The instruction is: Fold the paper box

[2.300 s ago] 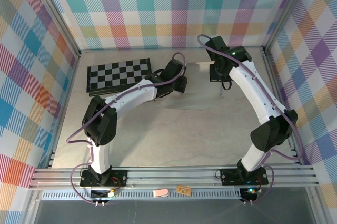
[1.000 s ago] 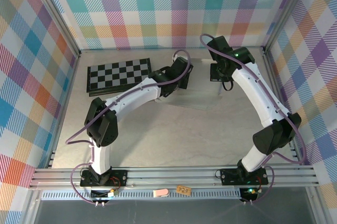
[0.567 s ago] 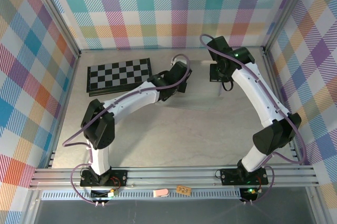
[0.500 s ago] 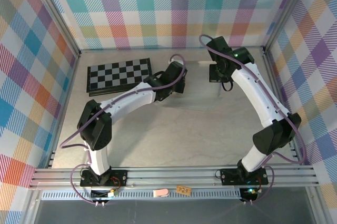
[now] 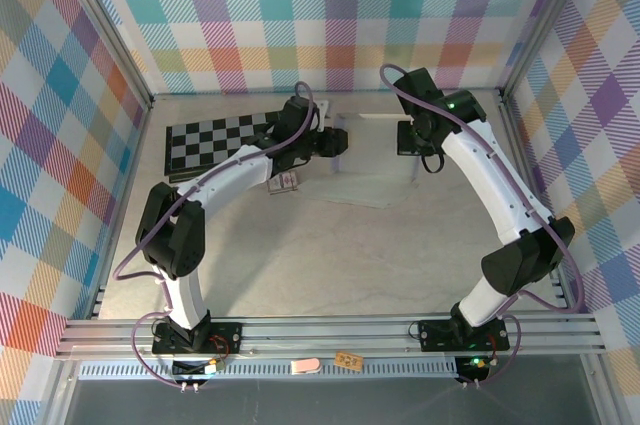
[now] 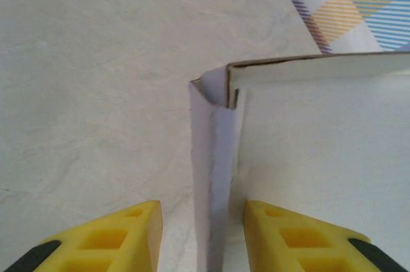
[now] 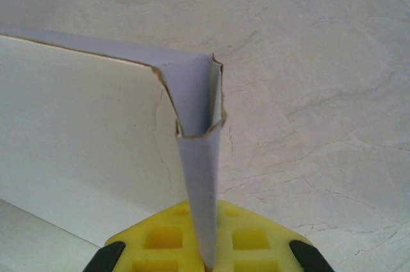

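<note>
The paper box (image 5: 375,180) lies partly folded on the table between my two grippers, lavender outside and cream-white inside. In the left wrist view its upright corner wall (image 6: 214,176) stands between my left gripper's (image 6: 204,237) yellow fingers, with a gap on each side, so the left gripper (image 5: 336,142) is open. In the right wrist view my right gripper (image 7: 208,249) is shut on a folded lavender flap (image 7: 200,176) at the box's other corner. From above, the right gripper (image 5: 412,140) sits at the box's far right corner.
A black-and-white checkerboard (image 5: 205,140) lies at the back left, under the left arm. A small patterned card pack (image 5: 283,182) rests just in front of it. Plaid walls close in the table on three sides, and the near half is bare grey surface.
My left gripper has opened wider around the box's corner wall. The left arm has risen a little, uncovering the card pack. The right arm has held still.
</note>
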Action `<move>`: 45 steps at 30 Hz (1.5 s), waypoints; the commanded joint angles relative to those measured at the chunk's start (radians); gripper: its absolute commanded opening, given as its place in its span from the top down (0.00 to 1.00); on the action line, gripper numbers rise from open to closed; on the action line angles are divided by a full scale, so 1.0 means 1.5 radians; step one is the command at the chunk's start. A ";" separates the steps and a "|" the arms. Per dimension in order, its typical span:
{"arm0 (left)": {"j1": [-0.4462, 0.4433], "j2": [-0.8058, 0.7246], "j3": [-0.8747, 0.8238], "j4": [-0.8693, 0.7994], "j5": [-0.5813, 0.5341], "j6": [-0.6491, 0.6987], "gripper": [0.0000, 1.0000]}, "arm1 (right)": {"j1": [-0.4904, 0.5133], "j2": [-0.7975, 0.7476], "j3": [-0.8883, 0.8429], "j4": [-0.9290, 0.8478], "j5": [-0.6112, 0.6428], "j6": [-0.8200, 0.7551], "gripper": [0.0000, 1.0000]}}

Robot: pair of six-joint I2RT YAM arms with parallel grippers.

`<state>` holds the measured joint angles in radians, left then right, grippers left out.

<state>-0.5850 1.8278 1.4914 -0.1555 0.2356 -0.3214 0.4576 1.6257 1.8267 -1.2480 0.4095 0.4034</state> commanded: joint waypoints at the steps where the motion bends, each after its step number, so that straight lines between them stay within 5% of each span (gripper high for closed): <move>1: 0.006 0.013 0.029 0.003 0.060 0.009 0.63 | 0.002 -0.020 0.002 -0.006 -0.019 -0.009 1.00; 15: -0.002 0.018 0.033 -0.076 0.011 0.084 0.73 | -0.004 -0.014 0.007 -0.006 -0.022 -0.002 1.00; 28: -0.001 -0.002 0.002 -0.094 0.040 0.094 0.62 | -0.012 -0.012 0.007 -0.007 -0.029 -0.003 1.00; 36: -0.004 0.022 0.022 -0.099 0.045 0.086 0.81 | -0.012 -0.014 0.004 -0.004 -0.036 0.001 1.00; 41: -0.027 0.033 0.058 -0.150 -0.047 0.109 0.96 | -0.013 -0.018 -0.002 -0.005 -0.032 0.003 1.00; 45: -0.056 0.040 0.086 -0.220 -0.227 0.106 1.00 | -0.014 -0.020 -0.011 -0.008 -0.021 0.010 1.00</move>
<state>-0.6373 1.8713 1.5822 -0.3649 0.1158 -0.1898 0.4435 1.6257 1.8229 -1.2579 0.3771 0.4068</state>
